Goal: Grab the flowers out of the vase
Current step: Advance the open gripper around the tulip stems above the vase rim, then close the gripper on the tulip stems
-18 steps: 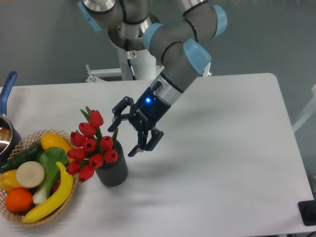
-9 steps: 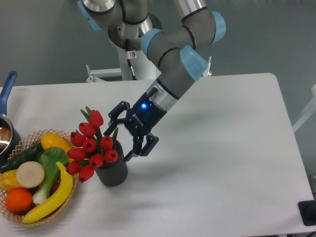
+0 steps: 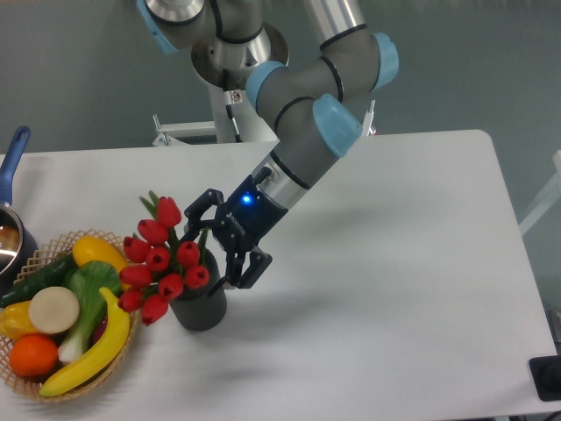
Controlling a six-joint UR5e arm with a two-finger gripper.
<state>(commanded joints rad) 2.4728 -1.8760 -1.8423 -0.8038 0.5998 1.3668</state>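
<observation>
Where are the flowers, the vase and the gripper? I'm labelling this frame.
flowers (image 3: 163, 260), fixed camera, a red bud mid-bunch.
vase (image 3: 200, 309), fixed camera, its ribbed front wall.
gripper (image 3: 216, 246), fixed camera, midway between its open fingertips.

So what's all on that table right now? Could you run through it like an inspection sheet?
Surface: white table, bare on its right half.
Job's things: red flowers stand in the dark grey vase, leaning left toward the basket.
Clutter: wicker basket of fruit and vegetables at the left edge; blue-handled saucepan behind it, partly cut off.
Grippers: gripper open, fingers at the flowers' right side, just above the vase rim; holding nothing.
Cables: nothing seen.
Surroundings: grey wall, robot base behind the table, dark object at the bottom right corner.
</observation>
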